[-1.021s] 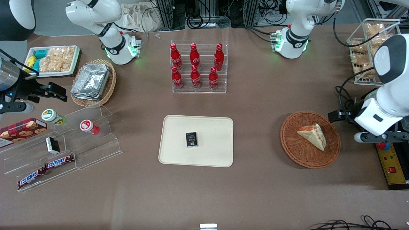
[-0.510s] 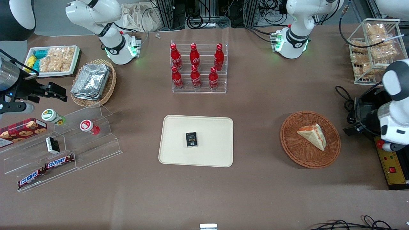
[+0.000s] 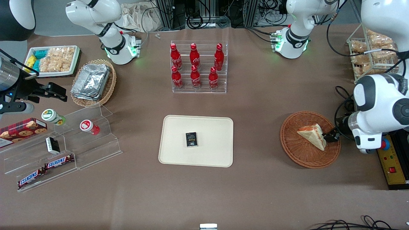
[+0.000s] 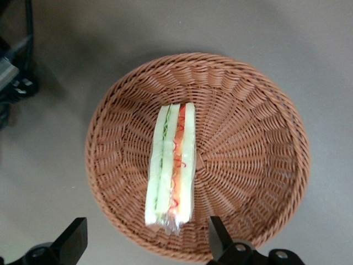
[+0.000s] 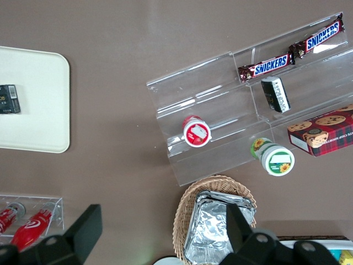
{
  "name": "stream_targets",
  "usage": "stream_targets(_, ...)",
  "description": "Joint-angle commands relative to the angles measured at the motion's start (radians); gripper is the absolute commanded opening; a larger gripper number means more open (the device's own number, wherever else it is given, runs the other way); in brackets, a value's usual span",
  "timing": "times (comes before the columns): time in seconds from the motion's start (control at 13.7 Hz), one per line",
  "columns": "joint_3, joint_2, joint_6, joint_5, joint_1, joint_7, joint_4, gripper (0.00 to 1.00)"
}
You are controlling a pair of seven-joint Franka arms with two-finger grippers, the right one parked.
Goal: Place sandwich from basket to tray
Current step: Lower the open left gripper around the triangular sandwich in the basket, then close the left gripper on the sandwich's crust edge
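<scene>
The sandwich (image 3: 313,135), a pale bread wedge with a red and green filling edge, lies wrapped in the round reddish-brown basket (image 3: 297,156) toward the working arm's end of the table. My left arm's gripper (image 3: 332,135) hangs above the basket's rim beside the sandwich, open and holding nothing. In the left wrist view the sandwich (image 4: 172,163) rests in the middle of the basket (image 4: 248,138), and the gripper (image 4: 148,243) is spread wider than the wedge's end. The cream tray (image 3: 211,127) lies at the table's middle with a small black packet (image 3: 191,139) on it.
A clear rack of red cola bottles (image 3: 198,67) stands farther from the front camera than the tray. A wire basket of snack packs (image 3: 370,48), cables and a yellow control box (image 3: 391,166) crowd the working arm's end.
The left arm came down and shifted a little sideways; its gripper now sits over the basket's rim next to the sandwich. Sandwich, basket and tray have not moved.
</scene>
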Motion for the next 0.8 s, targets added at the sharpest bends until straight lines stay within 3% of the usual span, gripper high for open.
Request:
stream_targets(0.0, 0.002, -0.02, 0.111, -0.006, -0.008, -0.034, -0.1, 0.99)
stream_targets(0.36, 0.001, -0.014, 0.309, -0.006, -0.009, -0.034, -0.23, 0.99)
stream_targets(0.73, 0.001, 0.006, 0.343, -0.009, -0.009, -0.039, -0.252, 0.99)
